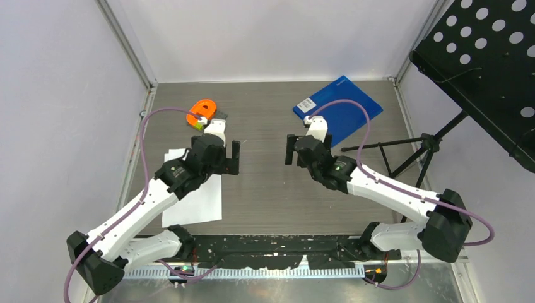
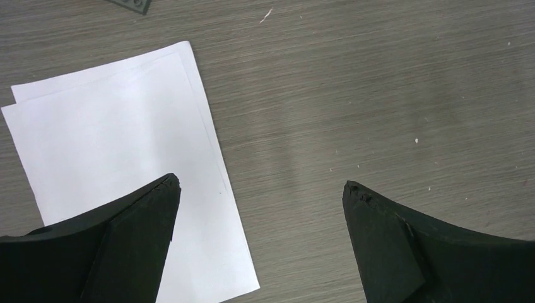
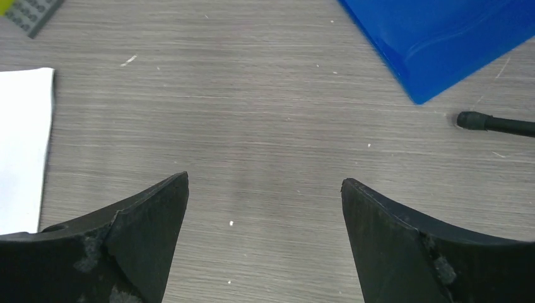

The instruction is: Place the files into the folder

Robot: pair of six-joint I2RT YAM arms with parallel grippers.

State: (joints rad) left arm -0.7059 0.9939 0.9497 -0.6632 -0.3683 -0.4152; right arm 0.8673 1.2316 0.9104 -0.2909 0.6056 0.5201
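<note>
Paper sheets (image 2: 120,151) lie flat at the near left of the counter (image 1: 265,196). They are thin, light and floppy, and probably need dragging by a corner before any pinch works. The blue folder (image 1: 340,108) rests closed at the far right. It looks stiff but slick, best lifted at its free cover edge. The left end effector (image 2: 262,186) and right end effector (image 3: 265,183) hover spread wide, holding nothing. The left arm (image 1: 142,205) covers part of the sheets from above; two offset edges show, the full count does not.
</note>
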